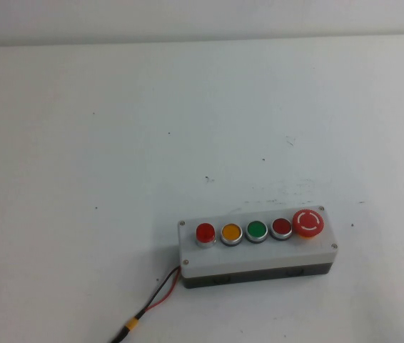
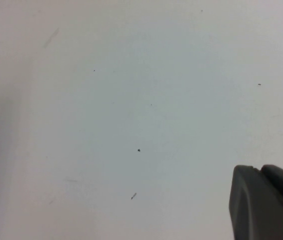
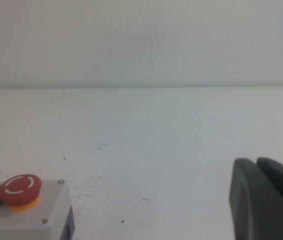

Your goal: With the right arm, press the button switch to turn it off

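We find the button switch [image 1: 205, 233] at the robot's-left end of the row of 5 on the white box [image 1: 259, 259], which sits on the table [image 1: 116, 143] toward the near right of the high view; nothing touches it, so we judge the press not yet begun. The right gripper [image 3: 266, 200] shows only as a dark edge in its wrist view, well apart from the box with the mushroom button [image 3: 20, 187] nearest it, and the left gripper [image 2: 266, 202] hangs over bare table. Both grippers' fingers are together; the whole approach and press remain.
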Robot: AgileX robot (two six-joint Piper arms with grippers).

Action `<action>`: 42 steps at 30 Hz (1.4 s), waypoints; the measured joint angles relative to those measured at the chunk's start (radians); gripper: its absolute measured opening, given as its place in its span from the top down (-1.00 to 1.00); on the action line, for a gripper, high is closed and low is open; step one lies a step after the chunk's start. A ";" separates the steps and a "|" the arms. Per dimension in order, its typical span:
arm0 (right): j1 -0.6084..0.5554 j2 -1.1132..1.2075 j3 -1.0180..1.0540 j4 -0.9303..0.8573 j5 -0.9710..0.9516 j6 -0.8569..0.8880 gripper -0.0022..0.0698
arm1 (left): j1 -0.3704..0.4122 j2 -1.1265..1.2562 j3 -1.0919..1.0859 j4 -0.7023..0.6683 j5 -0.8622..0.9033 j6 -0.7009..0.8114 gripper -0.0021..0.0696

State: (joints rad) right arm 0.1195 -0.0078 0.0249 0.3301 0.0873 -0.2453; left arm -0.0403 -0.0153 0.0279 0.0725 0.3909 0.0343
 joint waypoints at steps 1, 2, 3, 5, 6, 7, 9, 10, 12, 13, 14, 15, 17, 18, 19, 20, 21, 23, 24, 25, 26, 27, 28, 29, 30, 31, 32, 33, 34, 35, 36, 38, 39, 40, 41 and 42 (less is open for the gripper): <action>0.000 0.000 0.000 0.000 0.002 0.000 0.98 | 0.000 0.000 0.000 0.000 0.000 0.000 0.95; 0.000 0.000 0.000 0.000 0.004 0.000 0.98 | 0.000 0.000 0.000 0.000 0.000 0.000 0.95; 0.000 0.000 0.000 0.000 0.009 0.000 0.98 | 0.000 0.000 0.000 0.000 0.000 0.000 0.95; 0.000 0.000 0.000 0.000 0.022 0.000 0.98 | 0.000 0.000 0.000 0.000 0.000 0.000 0.95; 0.000 0.000 0.000 -0.009 0.031 0.000 0.98 | 0.000 0.000 0.000 0.000 0.000 0.000 0.95; 0.000 0.000 0.000 -0.031 0.042 0.012 0.98 | 0.000 0.000 0.000 0.000 0.000 0.000 0.95; 0.000 0.000 0.000 -0.094 0.071 0.061 0.98 | 0.000 0.000 0.000 0.000 0.000 0.000 0.95; 0.000 0.000 0.000 -0.128 0.086 0.094 0.98 | 0.000 0.000 0.000 0.000 0.000 0.000 0.95; 0.000 0.000 0.000 -0.162 0.111 0.130 0.98 | 0.000 0.000 0.000 0.000 0.000 0.000 0.95; 0.000 0.000 0.000 -0.170 0.128 0.138 0.98 | 0.000 0.000 0.000 0.000 0.000 0.000 0.95; 0.000 0.000 0.000 -0.176 0.147 0.144 0.98 | 0.000 0.000 0.000 0.000 0.000 0.000 0.95; 0.000 0.000 0.000 -0.181 0.165 0.147 0.98 | 0.000 0.000 0.000 0.000 0.000 0.000 0.95; 0.000 0.000 0.000 -0.183 0.216 0.152 0.98 | 0.000 0.000 0.000 0.000 0.000 0.000 0.95; 0.000 0.000 0.000 -0.185 0.230 0.152 0.98 | 0.000 0.000 0.000 0.000 0.000 0.000 0.95; 0.000 0.000 0.000 -0.185 0.240 0.152 0.98 | 0.000 0.000 0.000 0.000 0.000 0.000 0.95; 0.000 0.000 0.000 -0.185 0.244 0.152 0.98 | 0.000 0.000 0.000 0.000 0.000 0.000 0.95; 0.000 0.000 0.000 -0.185 0.247 0.152 0.98 | 0.000 0.000 0.000 0.000 0.000 0.000 0.95; 0.000 0.000 0.000 -0.176 0.247 0.152 0.98 | 0.000 0.000 0.000 0.000 0.000 0.000 0.95; 0.000 0.000 0.000 -0.174 0.248 0.152 0.98 | 0.000 0.000 0.000 0.000 0.000 0.000 0.95; 0.000 0.000 0.000 -0.171 0.248 0.152 0.98 | 0.000 0.000 0.000 0.000 0.000 0.000 0.95; 0.000 0.000 0.000 -0.169 0.248 0.152 0.98 | 0.000 0.000 0.000 0.000 0.000 0.000 0.95; 0.000 0.000 0.000 -0.170 0.248 0.152 0.98 | 0.000 0.000 0.000 0.000 0.000 0.000 0.95; 0.000 0.000 0.000 -0.170 0.248 0.152 0.98 | 0.000 0.000 0.000 0.000 0.000 0.000 0.95; 0.000 0.000 0.000 -0.170 0.248 0.152 0.98 | 0.000 0.000 0.000 0.000 0.000 0.000 0.95; 0.000 0.000 0.000 -0.170 0.249 0.152 0.98 | 0.000 0.000 0.000 0.000 0.000 0.000 0.95; 0.000 0.000 0.000 -0.169 0.249 0.152 0.98 | 0.000 0.000 0.000 0.000 0.000 0.000 0.95; 0.000 0.000 0.000 -0.167 0.249 0.152 0.98 | 0.000 0.000 0.000 0.000 0.000 0.000 0.95; 0.000 0.000 0.000 -0.167 0.249 0.152 0.98 | 0.000 0.000 0.000 0.000 0.000 0.000 0.95; 0.000 0.000 0.000 -0.167 0.249 0.152 0.98 | 0.000 0.000 0.000 0.000 0.000 0.000 0.95; 0.000 0.000 0.000 -0.167 0.249 0.152 0.98 | 0.000 0.000 0.000 0.000 0.000 0.000 0.95; 0.000 0.000 0.000 -0.167 0.249 0.154 0.98 | 0.000 0.000 0.000 0.000 0.000 0.000 0.95; 0.000 0.000 0.000 -0.167 0.249 0.154 0.98 | 0.000 0.000 0.000 0.000 0.000 0.000 0.95; 0.000 0.000 0.000 -0.167 0.249 0.154 0.98 | 0.000 0.000 0.000 0.000 0.000 0.000 0.95; 0.000 0.000 0.000 -0.167 0.249 0.154 0.98 | 0.000 0.000 0.000 0.000 0.000 0.000 0.95; 0.000 0.000 0.000 -0.165 0.249 0.154 0.98 | 0.000 0.000 0.000 0.000 0.000 0.000 0.95; 0.000 0.000 0.000 -0.165 0.249 0.154 0.98 | 0.000 0.000 0.000 0.000 0.000 0.000 0.95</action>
State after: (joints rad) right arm 0.1195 -0.0078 0.0249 0.1647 0.3362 -0.0913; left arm -0.0403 -0.0153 0.0279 0.0725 0.3909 0.0343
